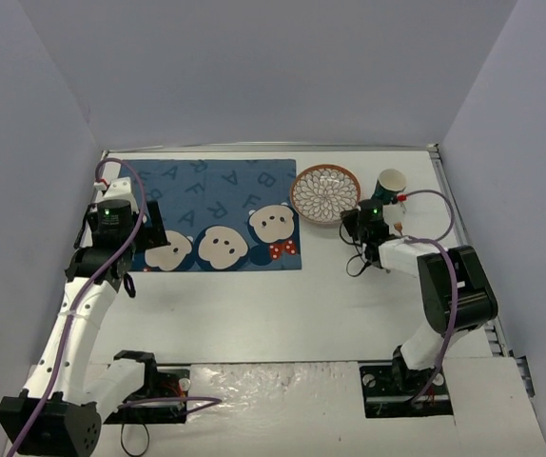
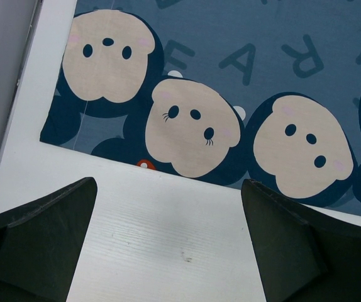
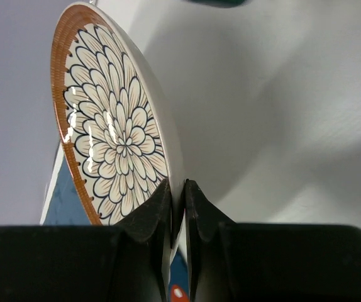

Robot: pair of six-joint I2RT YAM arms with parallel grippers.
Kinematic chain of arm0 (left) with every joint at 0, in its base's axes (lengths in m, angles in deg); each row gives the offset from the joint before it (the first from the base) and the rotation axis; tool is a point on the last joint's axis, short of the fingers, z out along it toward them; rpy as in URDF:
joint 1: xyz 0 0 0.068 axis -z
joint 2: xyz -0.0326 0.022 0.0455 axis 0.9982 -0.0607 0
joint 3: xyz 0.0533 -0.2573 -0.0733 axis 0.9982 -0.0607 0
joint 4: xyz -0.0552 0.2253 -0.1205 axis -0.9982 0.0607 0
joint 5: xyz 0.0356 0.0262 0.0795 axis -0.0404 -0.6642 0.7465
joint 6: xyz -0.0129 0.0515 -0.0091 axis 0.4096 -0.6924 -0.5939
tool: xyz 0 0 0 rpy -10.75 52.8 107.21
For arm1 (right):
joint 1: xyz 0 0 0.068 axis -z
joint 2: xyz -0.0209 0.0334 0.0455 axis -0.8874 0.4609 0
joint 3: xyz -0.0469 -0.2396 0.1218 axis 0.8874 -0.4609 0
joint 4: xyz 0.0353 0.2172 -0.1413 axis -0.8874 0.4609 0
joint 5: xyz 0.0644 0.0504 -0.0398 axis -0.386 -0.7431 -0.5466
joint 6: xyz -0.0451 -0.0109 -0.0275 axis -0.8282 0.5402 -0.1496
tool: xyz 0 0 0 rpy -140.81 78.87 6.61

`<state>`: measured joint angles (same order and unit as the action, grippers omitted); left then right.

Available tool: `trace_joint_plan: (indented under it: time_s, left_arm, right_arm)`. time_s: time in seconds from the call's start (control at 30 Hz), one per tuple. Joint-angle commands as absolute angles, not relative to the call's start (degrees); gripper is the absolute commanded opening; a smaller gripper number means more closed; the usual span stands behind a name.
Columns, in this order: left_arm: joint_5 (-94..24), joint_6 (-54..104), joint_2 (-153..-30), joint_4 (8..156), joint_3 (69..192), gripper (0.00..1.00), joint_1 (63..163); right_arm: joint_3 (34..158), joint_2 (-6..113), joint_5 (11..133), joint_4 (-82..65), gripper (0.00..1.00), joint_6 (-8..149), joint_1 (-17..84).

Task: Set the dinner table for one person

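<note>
A round plate [image 1: 324, 193] with a brown rim and a flower pattern is held off the white dinner table [image 1: 282, 305] at the right edge of the blue bear placemat [image 1: 218, 217]. My right gripper [image 1: 354, 221] is shut on the plate's near rim; in the right wrist view the fingers [image 3: 157, 211] pinch the rim of the tilted plate [image 3: 114, 138]. A green-and-white cup [image 1: 388, 188] stands just right of the plate. My left gripper [image 2: 168, 242] is open and empty over the table by the placemat's [image 2: 231, 94] near left edge.
Grey walls close in the table on the left, back and right. A purple cable loops along each arm [image 1: 435, 286]. The cup stands close behind my right wrist.
</note>
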<state>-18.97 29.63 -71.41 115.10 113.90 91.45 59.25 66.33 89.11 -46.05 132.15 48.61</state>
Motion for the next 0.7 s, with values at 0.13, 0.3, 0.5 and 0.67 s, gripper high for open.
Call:
trace_joint_plan:
  time_s: [0.13,0.3,0.5,0.67]
  left_arm:
    - [-17.73,29.49,-71.15,113.65,116.27,0.97,91.62]
    - [-16.94,29.58,-71.08,113.82,116.27,0.97,91.62]
    - [-16.78,29.64,-71.33,113.88,116.33,0.97,91.53]
    - [-16.87,29.75,-71.41,113.99,116.36,0.97,91.53]
  right_arm:
    - [81.38,70.0,66.25,-46.99,0.0,125.74,46.08]
    - [91.6,77.75,61.91,-43.2,0.0,122.58,40.57]
    - [101.54,85.59,58.06,-42.27,0.0,119.06,35.54]
    - [106.86,90.6,56.78,-43.31,0.0,116.89,32.79]
